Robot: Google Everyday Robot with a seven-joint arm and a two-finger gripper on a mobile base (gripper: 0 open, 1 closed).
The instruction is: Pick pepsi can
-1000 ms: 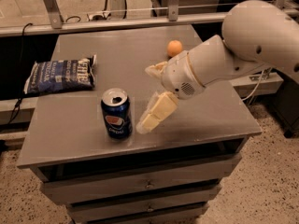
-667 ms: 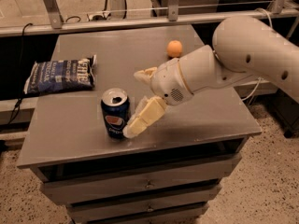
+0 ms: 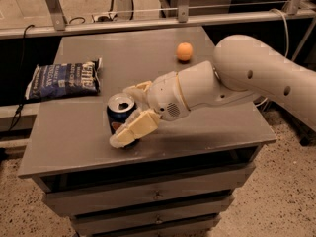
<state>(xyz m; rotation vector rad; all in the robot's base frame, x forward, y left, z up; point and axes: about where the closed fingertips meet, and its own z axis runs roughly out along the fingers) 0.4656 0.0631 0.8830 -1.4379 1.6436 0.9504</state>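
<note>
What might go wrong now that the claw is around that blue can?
The gripper straddles the pepsi can with open fingers. A nudge before closing may tip the upright can. It stands near the front edge of the table, so a slip might send it off.

The chip bag (image 3: 61,80) reads "KETTLE" in white; the pincer (image 3: 125,114) sits at the pepsi can (image 3: 120,105)
</note>
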